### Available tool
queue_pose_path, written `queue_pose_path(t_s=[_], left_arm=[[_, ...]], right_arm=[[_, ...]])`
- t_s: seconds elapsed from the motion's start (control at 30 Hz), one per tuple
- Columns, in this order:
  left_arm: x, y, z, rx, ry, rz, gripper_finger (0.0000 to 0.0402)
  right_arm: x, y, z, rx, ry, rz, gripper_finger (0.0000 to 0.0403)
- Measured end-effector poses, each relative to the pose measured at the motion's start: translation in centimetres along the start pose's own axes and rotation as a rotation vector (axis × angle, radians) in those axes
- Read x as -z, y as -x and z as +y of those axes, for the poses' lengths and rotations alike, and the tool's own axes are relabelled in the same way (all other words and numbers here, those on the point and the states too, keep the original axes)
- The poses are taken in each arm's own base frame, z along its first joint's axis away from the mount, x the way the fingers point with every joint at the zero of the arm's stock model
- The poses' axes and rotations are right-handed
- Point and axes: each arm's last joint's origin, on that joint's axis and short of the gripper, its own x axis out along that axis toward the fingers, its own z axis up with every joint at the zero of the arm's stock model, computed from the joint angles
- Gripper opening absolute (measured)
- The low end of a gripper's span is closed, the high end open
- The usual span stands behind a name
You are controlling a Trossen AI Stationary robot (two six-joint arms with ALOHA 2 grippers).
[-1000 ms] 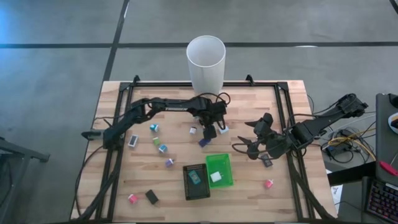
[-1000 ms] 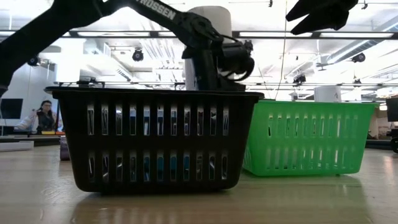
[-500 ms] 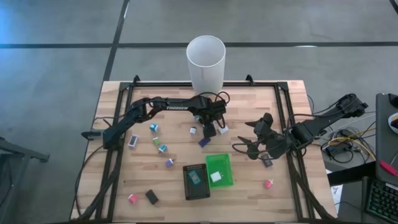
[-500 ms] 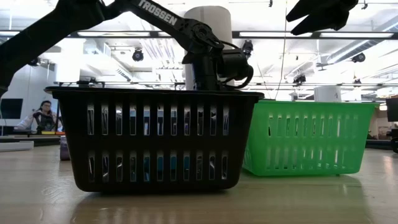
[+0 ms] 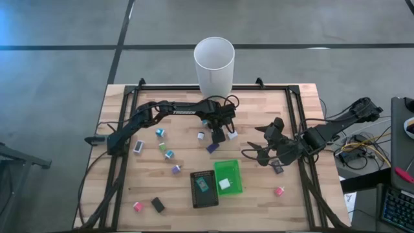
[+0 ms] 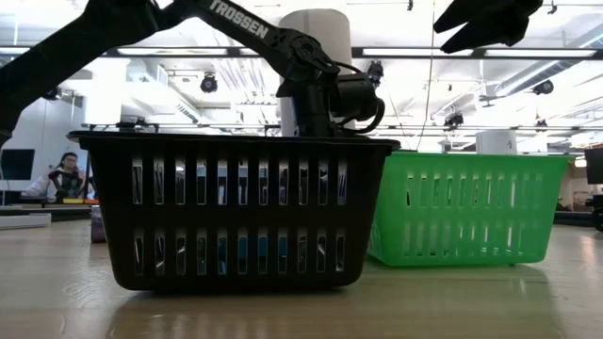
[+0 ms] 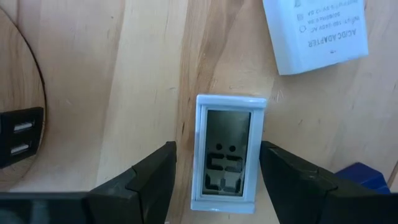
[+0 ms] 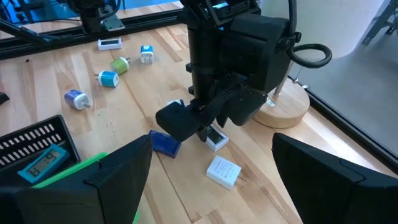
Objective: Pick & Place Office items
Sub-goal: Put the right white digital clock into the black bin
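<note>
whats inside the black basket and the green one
The black slotted plastic basket holds one teal block; the green slotted plastic basket holds one white block. In the low view their walls hide the contents, so anything tucked along the sides cannot be seen.

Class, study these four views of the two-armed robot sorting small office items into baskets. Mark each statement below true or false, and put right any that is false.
1. The left gripper has its open fingers either side of a small white item with a grey face. True.
2. The green basket is empty. False: a white block lies in it.
3. The black basket holds a teal item. True.
4. The right gripper is closed on a pink block. False: it is open and holds nothing; a pink block lies on the table.
5. The tall white cylinder stands at the table's far edge. True.
</note>
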Motion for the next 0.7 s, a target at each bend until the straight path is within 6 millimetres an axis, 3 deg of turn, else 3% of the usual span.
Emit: queue_pose_path(t_s=[0.5,0.7], left_arm=[[0.8,-1.6,-0.2,0.047,0.018,-0.009,0.0231],[1.0,-1.7,-0.3,0.053,0.013,-0.004,0.0193]], right_arm=[[0.0,0.0,0.0,0.001,0.002,-0.002,0.0325],[0.0,0.0,0.0,0.002,0.002,-0.002,0.0325]])
